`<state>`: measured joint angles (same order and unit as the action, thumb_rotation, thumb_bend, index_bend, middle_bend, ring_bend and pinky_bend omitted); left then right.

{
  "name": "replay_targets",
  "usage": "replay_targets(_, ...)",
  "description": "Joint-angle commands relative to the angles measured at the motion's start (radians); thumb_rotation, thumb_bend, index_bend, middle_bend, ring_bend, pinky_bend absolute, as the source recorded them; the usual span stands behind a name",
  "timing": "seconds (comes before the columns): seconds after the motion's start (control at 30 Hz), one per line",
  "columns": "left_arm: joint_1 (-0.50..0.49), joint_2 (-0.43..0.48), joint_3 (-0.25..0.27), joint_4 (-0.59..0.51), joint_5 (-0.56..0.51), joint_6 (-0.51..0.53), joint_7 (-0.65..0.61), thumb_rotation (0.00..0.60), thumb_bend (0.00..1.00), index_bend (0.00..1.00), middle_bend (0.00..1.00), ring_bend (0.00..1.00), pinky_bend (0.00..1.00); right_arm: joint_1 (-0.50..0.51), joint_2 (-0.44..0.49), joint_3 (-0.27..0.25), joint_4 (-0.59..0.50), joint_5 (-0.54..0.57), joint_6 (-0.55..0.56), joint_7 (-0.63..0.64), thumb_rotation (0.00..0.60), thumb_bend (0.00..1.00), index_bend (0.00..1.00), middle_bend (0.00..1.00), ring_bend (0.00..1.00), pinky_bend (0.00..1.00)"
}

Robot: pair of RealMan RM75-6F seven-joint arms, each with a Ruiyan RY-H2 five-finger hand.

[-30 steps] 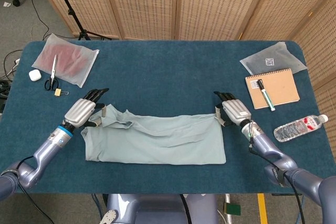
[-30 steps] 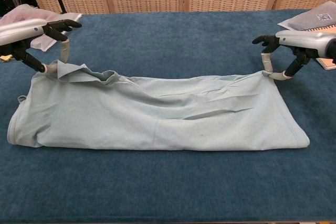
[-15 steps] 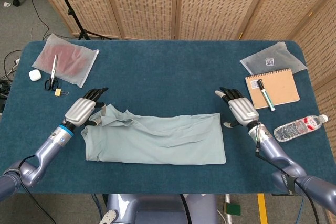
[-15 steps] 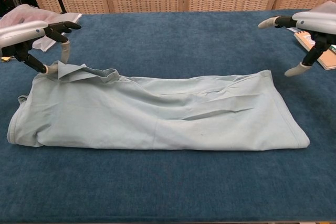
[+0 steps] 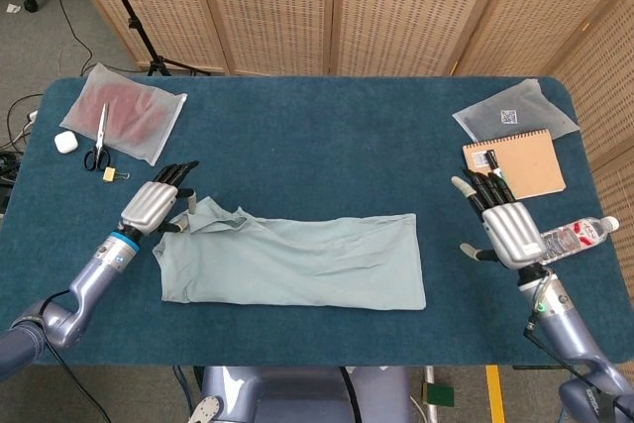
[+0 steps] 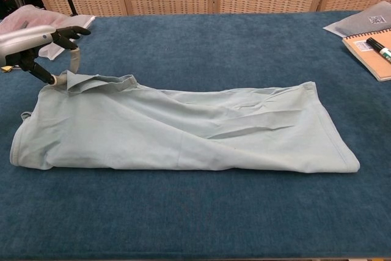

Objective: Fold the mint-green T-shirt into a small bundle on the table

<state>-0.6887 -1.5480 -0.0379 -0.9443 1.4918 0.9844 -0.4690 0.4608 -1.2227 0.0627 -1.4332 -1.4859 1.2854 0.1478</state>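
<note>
Fingers on my left hand (image 5: 154,207) are pinched onto the top-left corner of the mint-green T-shirt (image 5: 297,263), thumb vs a finger w/ the rest fanned out over the counter (image 5: 317,141). Chest view shows it best: that corner is pulled up into a little peak btwn the pads, so I'd call that a hold, not just a touch.

Shirt itself is a long flat band, already folded lengthwise imo. Long axis runs straight left-right across the front-middle of the counter, collar end w/ some bunching by my left hand, hem end out toward the right.

Right hand (image 5: 507,228) holds nothing: fingers spread, palm down, hovering well clear of the right end of the shirt, off to the side near the water bottle (image 5: 573,238) and notebook (image 5: 513,165). In the chest view only a sliver of it shows at the top right corner.

So the relation that matters: the fabric lies to the right of my left fingers, along its own length, and to the left of my right ones. Left hand is already on an end, right is the far one. My guess at next move: fold end-to-end along that long axis, left corner carried rightward over the middle. Right needs to come back in to the hem if it's gonna be a two-hand fold. Only risk I see is the single-corner pinch dragging the layers skewed.
</note>
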Motion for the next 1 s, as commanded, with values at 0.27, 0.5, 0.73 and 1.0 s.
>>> replay_targets(0.27, 0.015, 0.008, -0.054, -0.047, -0.170, -0.123, 0.213, 0.600, 0.51, 0.51, 0.00, 0.00, 0.00, -0.077, 0.008, -0.022, 0.015, -0.053, 0.086, 0.034, 0.600, 0.00, 0.00, 0.00, 0.00, 0.04)
replay_targets(0.5, 0.016, 0.035, -0.066, -0.106, -0.201, -0.165, 0.217, 0.600, 0.00, 0.00, 0.00, 0.00, 0.00, -0.085, 0.004, -0.016, 0.021, -0.065, 0.094, 0.032, 0.600, 0.00, 0.00, 0.00, 0.00, 0.04)
replay_targets(0.73, 0.035, 0.030, -0.072, -0.100, -0.150, -0.090, 0.140, 0.600, 0.00, 0.00, 0.00, 0.00, 0.00, -0.090, 0.004, -0.013, 0.018, -0.075, 0.096, 0.025, 0.600, 0.00, 0.00, 0.00, 0.00, 0.04)
replay_targets(1.0, 0.058, 0.068, -0.065, -0.123, -0.100, -0.018, 0.097, 0.600, 0.00, 0.00, 0.00, 0.00, 0.00, -0.098, 0.008, -0.008, 0.015, -0.081, 0.103, 0.028, 0.600, 0.00, 0.00, 0.00, 0.00, 0.04)
